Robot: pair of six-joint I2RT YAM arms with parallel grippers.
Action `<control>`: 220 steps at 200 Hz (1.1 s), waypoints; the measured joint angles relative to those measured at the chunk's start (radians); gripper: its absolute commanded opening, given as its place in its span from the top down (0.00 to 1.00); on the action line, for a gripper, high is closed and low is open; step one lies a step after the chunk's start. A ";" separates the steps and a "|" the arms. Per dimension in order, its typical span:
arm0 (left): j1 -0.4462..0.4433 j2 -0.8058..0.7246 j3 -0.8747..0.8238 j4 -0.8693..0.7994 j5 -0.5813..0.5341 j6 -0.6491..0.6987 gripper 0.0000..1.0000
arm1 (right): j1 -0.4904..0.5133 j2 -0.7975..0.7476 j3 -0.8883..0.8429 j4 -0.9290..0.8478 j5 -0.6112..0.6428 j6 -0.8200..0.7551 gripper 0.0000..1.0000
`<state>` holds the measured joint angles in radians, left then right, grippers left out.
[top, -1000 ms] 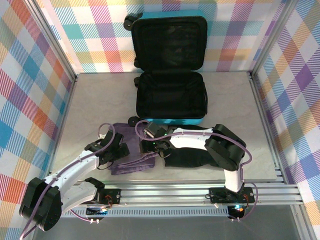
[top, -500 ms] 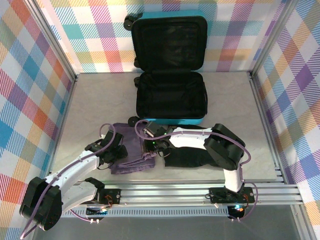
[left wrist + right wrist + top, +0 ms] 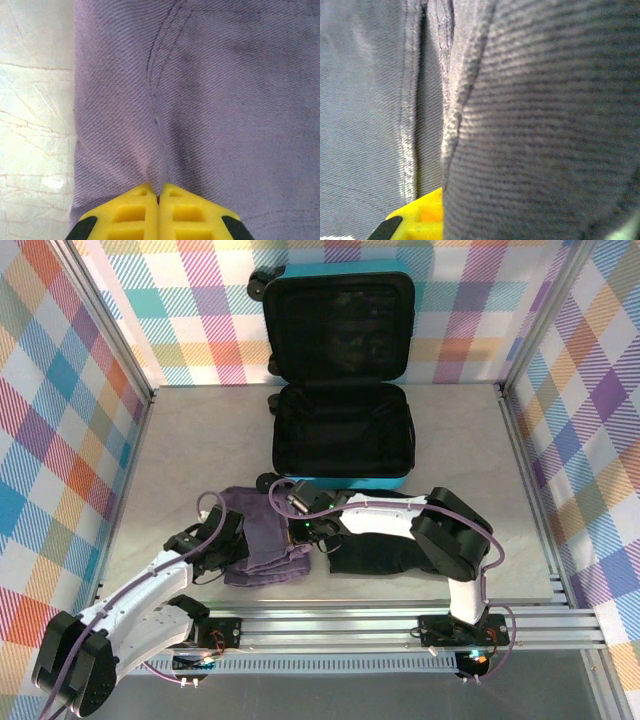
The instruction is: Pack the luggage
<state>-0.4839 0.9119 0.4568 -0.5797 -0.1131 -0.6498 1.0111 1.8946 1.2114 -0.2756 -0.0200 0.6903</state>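
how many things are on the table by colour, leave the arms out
turquoise suitcase, open: 1
purple folded garment: 1
black folded garment: 1
total: 3
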 measured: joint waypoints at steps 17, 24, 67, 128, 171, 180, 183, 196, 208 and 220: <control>-0.022 -0.029 0.017 -0.040 0.002 -0.001 1.00 | 0.002 -0.035 -0.002 -0.012 -0.008 -0.017 1.00; -0.032 -0.043 0.029 -0.056 0.005 -0.004 1.00 | 0.004 -0.051 -0.002 -0.016 -0.012 -0.024 1.00; -0.072 -0.114 0.149 -0.130 0.019 -0.012 1.00 | 0.010 -0.154 -0.002 -0.045 -0.035 -0.063 1.00; -0.092 -0.153 0.229 -0.198 0.019 -0.015 1.00 | 0.010 -0.207 0.003 -0.096 -0.045 -0.101 1.00; -0.095 -0.166 0.306 -0.224 0.027 -0.015 1.00 | -0.008 -0.285 0.022 -0.153 -0.050 -0.135 1.00; -0.097 -0.173 0.324 -0.226 0.029 -0.014 1.00 | -0.014 -0.301 0.031 -0.160 -0.053 -0.142 1.00; -0.097 -0.175 0.330 -0.227 0.031 -0.014 1.00 | -0.016 -0.308 0.035 -0.164 -0.055 -0.146 1.00; -0.097 -0.182 0.356 -0.230 0.033 -0.014 1.00 | -0.027 -0.330 0.047 -0.175 -0.060 -0.156 1.00; -0.097 -0.182 0.378 -0.229 0.039 -0.010 1.00 | -0.043 -0.349 0.058 -0.184 -0.064 -0.163 1.00; -0.097 -0.175 0.395 -0.220 0.046 -0.006 1.00 | -0.061 -0.363 0.068 -0.193 -0.073 -0.174 1.00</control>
<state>-0.5804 0.7364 0.8520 -0.8001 -0.0669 -0.6563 0.9497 1.5318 1.2797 -0.4686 -0.0929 0.5159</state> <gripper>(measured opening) 0.048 0.150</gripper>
